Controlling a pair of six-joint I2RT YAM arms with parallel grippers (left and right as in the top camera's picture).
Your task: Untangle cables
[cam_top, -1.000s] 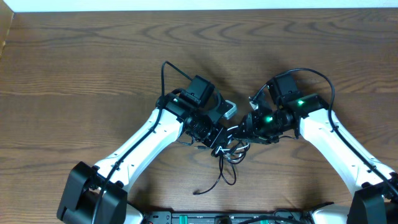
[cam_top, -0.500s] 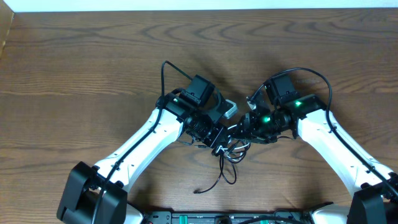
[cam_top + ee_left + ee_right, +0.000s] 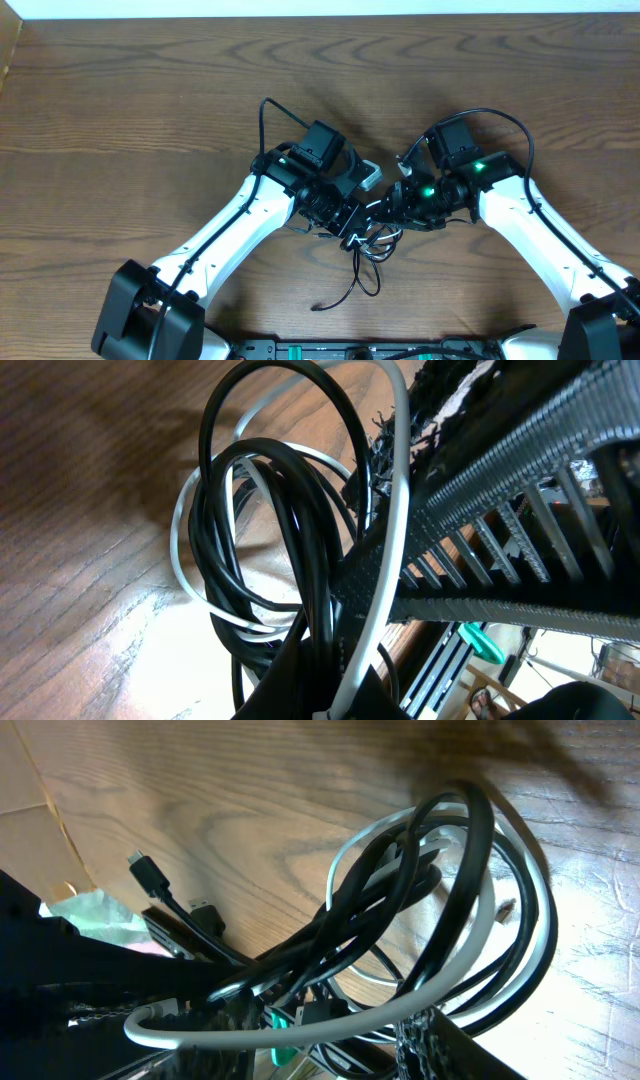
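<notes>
Dark wood-grain table (image 3: 120, 120) from edge to edge overhead, with two white arms bent inward to meet just right of centre. Nose to nose over the cable tangle (image 3: 368, 250), left gripper (image 3: 352, 224) and right gripper (image 3: 393, 210), almost touching. One loose plug end (image 3: 316, 309) trailing toward the lower middle of the frame.

Left wrist view: black cables (image 3: 290, 550) and a white cable (image 3: 398, 490) looped through one another across the centre, raised above the wood. Ribbed finger pads (image 3: 500, 470) converging from the right onto the loops, apparently pinched closed on them.

Right wrist view: cable tangle arching up through the middle, a small black plug (image 3: 145, 870) poking out at upper left. Two ribbed pads (image 3: 460, 1055) visible at the bottom edge. Jaw opening impossible to tell, and any grip likewise unclear.

Likely to tighten the knot if pulled apart with loops interlocked. Likely to drag the whole bundle, or drop it, if snagged on a ribbed pad.
</notes>
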